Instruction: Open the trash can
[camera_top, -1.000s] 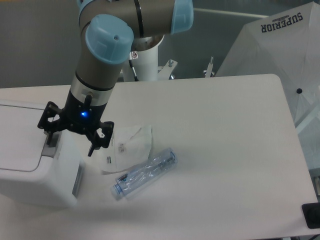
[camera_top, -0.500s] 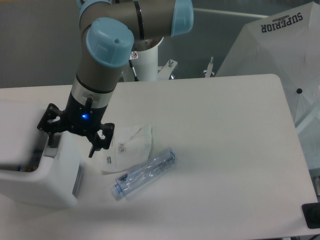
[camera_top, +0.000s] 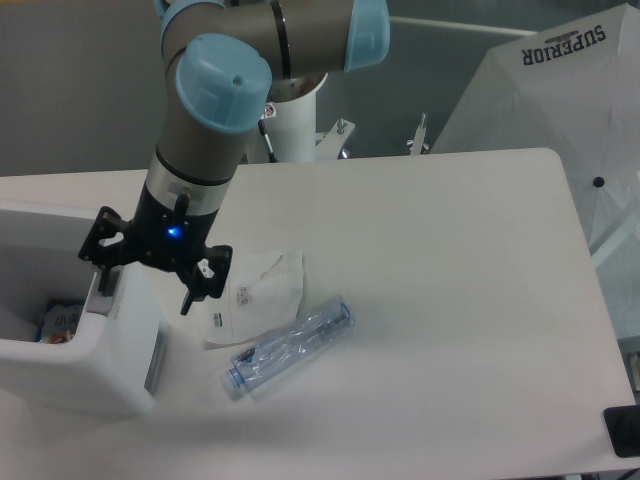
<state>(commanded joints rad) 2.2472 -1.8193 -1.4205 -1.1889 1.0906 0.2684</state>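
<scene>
Your tool (camera_top: 147, 283), fingers spread, stood over the bin (camera_top: 75, 365) right end | tab directly below | lid up

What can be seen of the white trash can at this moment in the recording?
The large white boxy plastic trash can sits at the table's left edge, partly cut off by the frame. It has rounded corners and a grey strip on its right side. Its top is open; the flat lid does not cover it, and something colourful lies inside. The black two-finger pincer sits at its right rim over the grey push tab; contact cannot be confirmed.
</scene>
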